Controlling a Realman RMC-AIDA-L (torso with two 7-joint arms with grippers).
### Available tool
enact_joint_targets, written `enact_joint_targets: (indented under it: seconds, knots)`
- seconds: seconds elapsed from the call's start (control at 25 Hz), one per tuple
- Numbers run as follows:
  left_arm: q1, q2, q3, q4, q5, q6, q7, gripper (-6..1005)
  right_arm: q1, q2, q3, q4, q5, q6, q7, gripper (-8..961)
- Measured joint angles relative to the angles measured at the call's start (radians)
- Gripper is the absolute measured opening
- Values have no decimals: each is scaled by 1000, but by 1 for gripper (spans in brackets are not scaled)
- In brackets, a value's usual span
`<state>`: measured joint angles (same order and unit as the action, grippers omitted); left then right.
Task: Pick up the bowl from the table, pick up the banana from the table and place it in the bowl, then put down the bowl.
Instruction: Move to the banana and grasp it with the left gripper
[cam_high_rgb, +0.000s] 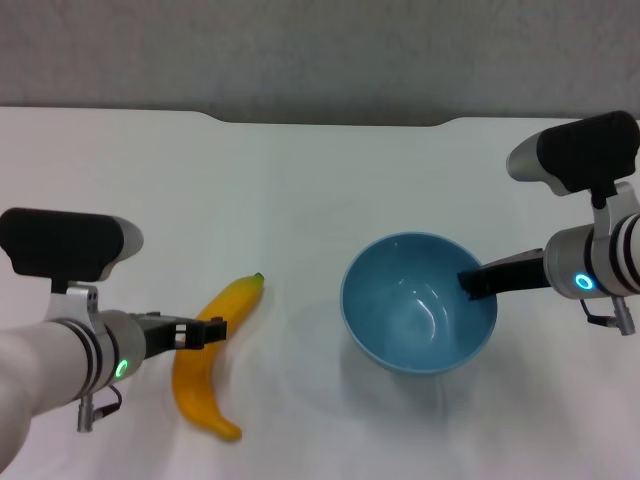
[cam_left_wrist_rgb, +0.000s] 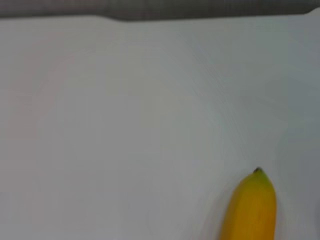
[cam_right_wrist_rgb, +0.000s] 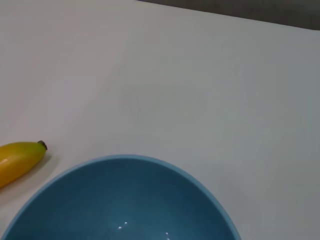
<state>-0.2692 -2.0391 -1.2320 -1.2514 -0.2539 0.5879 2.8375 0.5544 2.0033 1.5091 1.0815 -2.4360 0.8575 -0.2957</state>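
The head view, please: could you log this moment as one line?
left gripper: at banana middle | right gripper: on bowl rim | bowl: empty | banana: on table

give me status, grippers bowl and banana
Left gripper at banana middle, banana on table. Right gripper at bowl rim, bowl empty. Nothing in the way between them.

Plain grey wall (cam_high_rgb: 300, 50) behind white table (cam_high_rgb: 300, 200); dark notched far edge; soft even light.
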Motion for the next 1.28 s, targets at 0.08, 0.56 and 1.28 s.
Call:
enact_joint_targets:
  seconds: [0.08, 0.56, 1.28]
  knots:
    - [-3, 1, 6, 29, -23, -12, 4, 890, 0, 0, -2, 0, 0, 0, 0, 32]
    - [-38, 0, 9, 105, -26, -11, 1, 890, 1, 0, -2, 2, 0, 0, 0, 32]
    - [-59, -2, 4, 166, -38, -36, 1, 890, -1, 1, -3, 14, 9, 0, -12, 33]
